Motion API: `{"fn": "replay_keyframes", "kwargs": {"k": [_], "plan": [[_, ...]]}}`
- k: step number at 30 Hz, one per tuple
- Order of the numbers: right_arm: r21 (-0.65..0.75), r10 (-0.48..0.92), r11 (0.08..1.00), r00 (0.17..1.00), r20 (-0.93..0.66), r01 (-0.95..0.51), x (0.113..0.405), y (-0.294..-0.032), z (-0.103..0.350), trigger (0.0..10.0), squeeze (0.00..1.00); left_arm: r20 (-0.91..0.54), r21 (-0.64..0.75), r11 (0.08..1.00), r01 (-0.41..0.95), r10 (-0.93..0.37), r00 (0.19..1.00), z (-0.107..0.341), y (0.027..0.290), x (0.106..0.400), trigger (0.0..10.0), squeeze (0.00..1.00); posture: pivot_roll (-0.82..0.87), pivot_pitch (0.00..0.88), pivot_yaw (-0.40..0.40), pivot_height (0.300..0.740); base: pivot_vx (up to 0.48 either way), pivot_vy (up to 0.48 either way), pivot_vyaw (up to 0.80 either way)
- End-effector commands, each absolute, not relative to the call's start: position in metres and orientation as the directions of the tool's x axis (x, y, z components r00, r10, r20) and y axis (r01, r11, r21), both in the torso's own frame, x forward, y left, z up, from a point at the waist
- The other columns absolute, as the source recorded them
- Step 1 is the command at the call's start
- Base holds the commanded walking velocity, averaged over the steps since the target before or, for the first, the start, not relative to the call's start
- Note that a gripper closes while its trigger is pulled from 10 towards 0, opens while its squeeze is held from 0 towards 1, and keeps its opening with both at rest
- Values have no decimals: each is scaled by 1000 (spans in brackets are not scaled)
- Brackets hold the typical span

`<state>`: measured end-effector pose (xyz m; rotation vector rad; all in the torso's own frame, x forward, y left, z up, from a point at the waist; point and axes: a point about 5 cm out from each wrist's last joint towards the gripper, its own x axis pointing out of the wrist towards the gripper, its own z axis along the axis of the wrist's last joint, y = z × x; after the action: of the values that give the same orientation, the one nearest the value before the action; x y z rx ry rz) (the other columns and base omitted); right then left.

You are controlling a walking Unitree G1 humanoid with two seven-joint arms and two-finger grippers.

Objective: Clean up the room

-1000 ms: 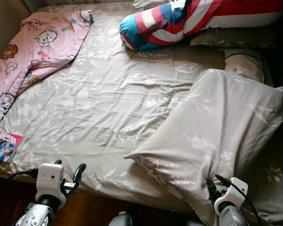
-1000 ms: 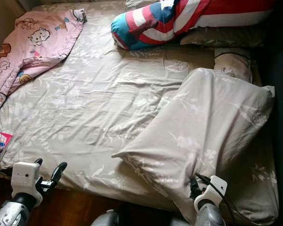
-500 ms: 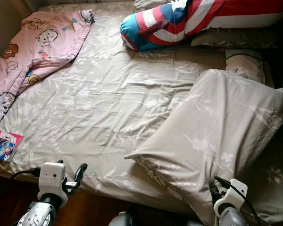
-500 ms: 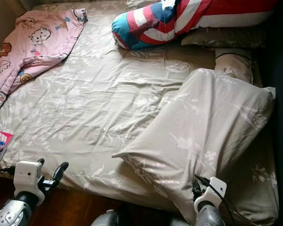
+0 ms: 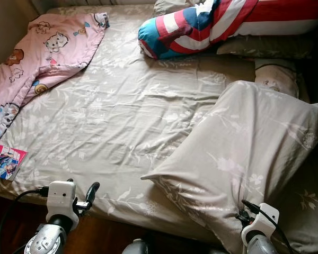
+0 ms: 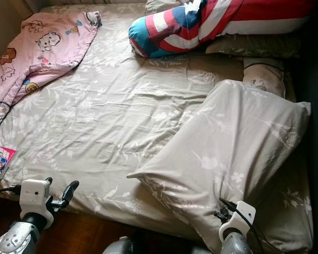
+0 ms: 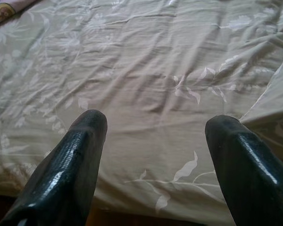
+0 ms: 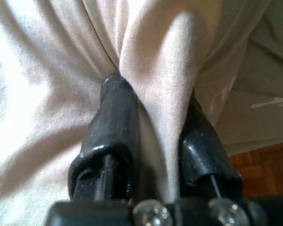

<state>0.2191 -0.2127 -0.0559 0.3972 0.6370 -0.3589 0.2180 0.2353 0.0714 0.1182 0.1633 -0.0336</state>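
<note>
A large beige floral pillow (image 5: 249,148) lies tilted across the right side of the bed. My right gripper (image 8: 153,120) is shut on a fold of its cover at the near corner; the arm shows at the bed's front edge (image 5: 257,225). My left gripper (image 7: 155,129) is open over the beige floral sheet (image 5: 122,116), near the front edge of the bed (image 5: 82,196), with nothing between its fingers. A pink cartoon-print blanket (image 5: 40,53) lies crumpled at the far left corner. A red, white and blue striped bolster (image 5: 201,26) lies across the head of the bed.
A colourful comic booklet (image 5: 5,161) rests on the left front corner of the mattress. Two more beige pillows (image 5: 275,76) sit at the far right by the head. Dark wooden floor (image 5: 106,235) runs along the bed's front edge. A wall closes the left side.
The camera has shifted slightly, so the scene sits a little lower and to the right. My left gripper has drifted slightly right and up; the right one stays clamped on the pillow.
</note>
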Motion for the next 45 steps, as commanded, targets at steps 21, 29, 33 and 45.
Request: {"fn": "replay_keyframes", "kwargs": {"k": [21, 29, 33, 45], "plan": [[16, -348, 868, 631, -693, 497, 206, -244, -59, 0, 0, -175, 86, 994, -62, 76, 982, 45, 244, 242, 10000, 0, -22, 64, 74, 740, 0, 0, 0], [-115, -556, 786, 614, -560, 608, 224, -288, -28, 0, 0, -166, 66, 993, -101, 111, 980, 39, 246, 248, 10000, 0, -49, 37, 58, 740, 0, 0, 0], [-190, -682, 697, 557, -474, 692, 220, -321, -10, 0, 0, -169, 62, 992, -113, 121, 978, 37, 248, 248, 10000, 0, -60, 34, 58, 740, 0, 0, 0], [-305, -827, 538, 421, -373, 786, 201, -378, 18, 0, 0, -175, 57, 992, -108, 117, 978, 30, 245, 249, 10000, 0, -86, 35, 60, 740, 0, 0, 0]]}}
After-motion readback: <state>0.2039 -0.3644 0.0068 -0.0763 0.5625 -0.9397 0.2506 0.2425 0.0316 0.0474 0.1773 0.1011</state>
